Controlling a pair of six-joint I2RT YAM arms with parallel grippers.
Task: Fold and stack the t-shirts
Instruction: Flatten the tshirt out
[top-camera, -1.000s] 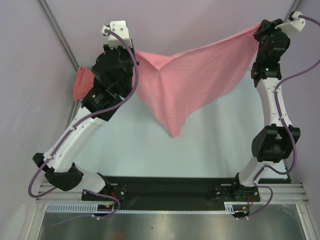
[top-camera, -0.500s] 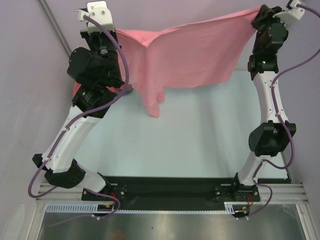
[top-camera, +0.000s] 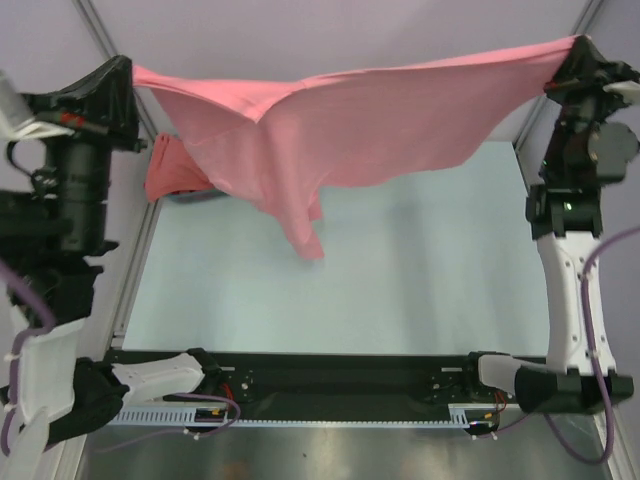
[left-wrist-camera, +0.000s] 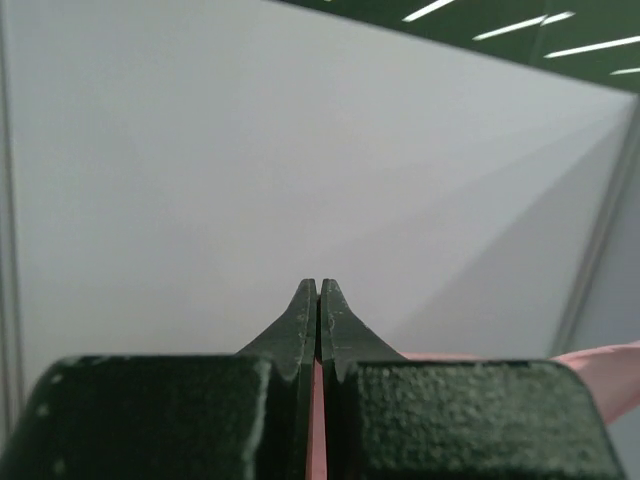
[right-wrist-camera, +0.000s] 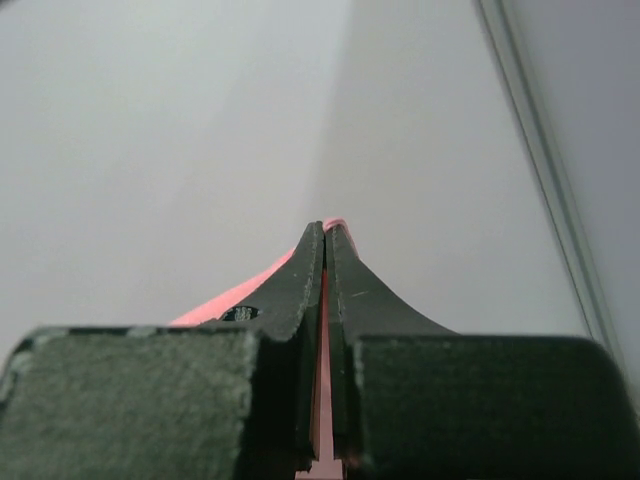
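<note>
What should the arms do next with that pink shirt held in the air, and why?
Probably lower both together to lay the pink shirt flat on the table. The left gripper and right gripper are each shut on an edge, and it hangs stretched between them above the table.

I see the pale blue table (top-camera: 400, 290); directly on it lies a coral-red t-shirt (top-camera: 165, 175), crumpled in a heap at the far left edge.
</note>
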